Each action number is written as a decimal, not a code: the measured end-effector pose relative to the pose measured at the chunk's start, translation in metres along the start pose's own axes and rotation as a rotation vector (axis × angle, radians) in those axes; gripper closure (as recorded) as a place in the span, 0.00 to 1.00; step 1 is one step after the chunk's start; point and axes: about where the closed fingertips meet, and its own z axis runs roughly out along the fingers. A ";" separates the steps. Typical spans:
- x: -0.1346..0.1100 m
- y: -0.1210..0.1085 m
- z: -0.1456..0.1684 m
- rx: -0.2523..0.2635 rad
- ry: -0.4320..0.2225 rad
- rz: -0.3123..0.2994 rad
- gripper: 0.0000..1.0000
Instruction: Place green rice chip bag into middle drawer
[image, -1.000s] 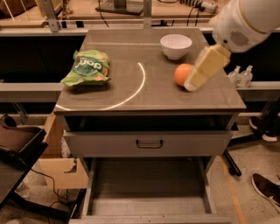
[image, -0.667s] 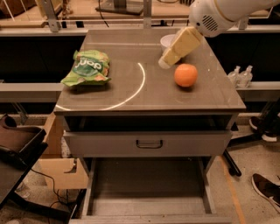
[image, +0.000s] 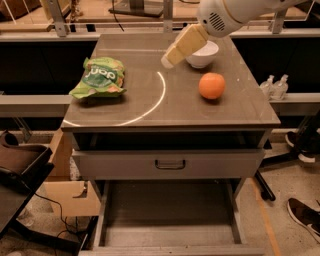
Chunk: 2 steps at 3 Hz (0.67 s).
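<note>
Gripper (image: 170, 59) hovers over the tabletop (image: 150, 107) just beside the white bowl (image: 202, 52); whether spread or closed cannot be told. Green rice chip bag (image: 100, 77) lies ungrasped, well apart. Middle drawer (image: 167, 212) stands pulled out below, evidently to receive it.

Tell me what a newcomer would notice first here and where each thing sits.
The green rice chip bag lies on the left of the tabletop, and an orange fruit sits toward the right. The gripper hangs above the far side, just left of a white bowl. Below, the middle drawer stands pulled open.
</note>
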 end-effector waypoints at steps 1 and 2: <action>0.003 0.011 0.024 0.003 0.027 0.018 0.00; 0.005 0.022 0.064 -0.010 0.061 0.058 0.00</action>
